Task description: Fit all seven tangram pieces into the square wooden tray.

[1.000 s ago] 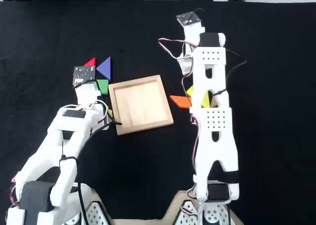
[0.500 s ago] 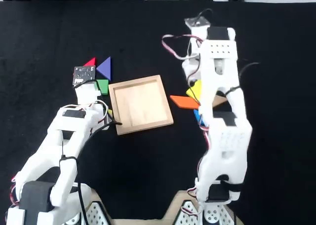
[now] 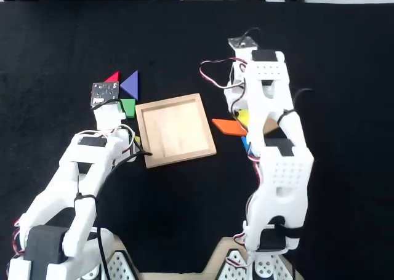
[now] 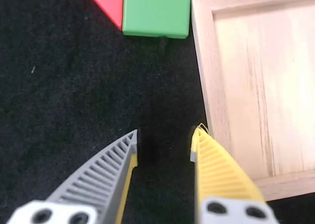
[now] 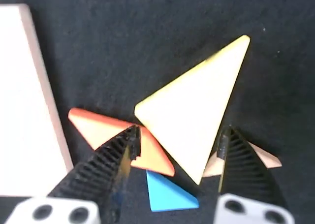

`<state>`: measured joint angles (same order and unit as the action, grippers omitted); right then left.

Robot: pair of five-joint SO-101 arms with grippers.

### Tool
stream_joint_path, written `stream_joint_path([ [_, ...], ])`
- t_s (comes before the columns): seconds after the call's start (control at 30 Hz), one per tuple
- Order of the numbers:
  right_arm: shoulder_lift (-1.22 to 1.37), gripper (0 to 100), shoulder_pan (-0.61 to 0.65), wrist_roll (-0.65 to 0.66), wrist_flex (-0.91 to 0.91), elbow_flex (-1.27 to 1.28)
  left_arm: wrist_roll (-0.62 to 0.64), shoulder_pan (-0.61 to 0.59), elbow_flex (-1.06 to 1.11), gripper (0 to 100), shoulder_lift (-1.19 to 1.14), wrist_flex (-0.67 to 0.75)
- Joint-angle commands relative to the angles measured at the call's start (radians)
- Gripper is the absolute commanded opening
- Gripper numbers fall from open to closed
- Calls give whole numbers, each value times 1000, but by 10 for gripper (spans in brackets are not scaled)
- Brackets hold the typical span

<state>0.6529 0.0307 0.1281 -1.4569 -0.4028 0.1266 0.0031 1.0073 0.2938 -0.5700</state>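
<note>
We see the left gripper (image 4: 165, 135) open, holding nothing, over the cloth (image 4: 74, 86) just beside the tray (image 4: 205, 61), near the green square (image 4: 156, 10), while the right gripper (image 5: 179, 135) gapes wide astride the yellow triangle (image 5: 197, 115), seemingly not gripping it, beside an orange piece (image 5: 103, 130) and a blue piece (image 5: 167, 194).

The tray's (image 4: 202, 61) floor lies open from above, a strip of black cloth (image 4: 59, 86) beside its rim runs between the left gripper's (image 4: 167, 133) spread fingers up to the green square (image 4: 156, 11) and red triangle (image 4: 106, 2), while the right gripper's (image 5: 179, 132) spread fingers flank the yellow triangle (image 5: 197, 106), crowded by 3 neighbours: orange piece (image 5: 103, 130), blue triangle (image 5: 165, 194), tan piece (image 5: 266, 159).
</note>
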Motion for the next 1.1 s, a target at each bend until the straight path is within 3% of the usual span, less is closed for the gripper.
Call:
stream_joint_path([
  [0.0,39,266,11,-121,-15,-128,0,8,-18,181,5,12],
  [0.27,110,266,49,-153,-129,-275,0,8,-16,181,5,12],
  [0.53,157,328,54,-152,-132,-292,0,8,-15,181,5,12],
  [1.07,163,326,11,-87,-118,-288,0,8,-13,181,5,12],
])
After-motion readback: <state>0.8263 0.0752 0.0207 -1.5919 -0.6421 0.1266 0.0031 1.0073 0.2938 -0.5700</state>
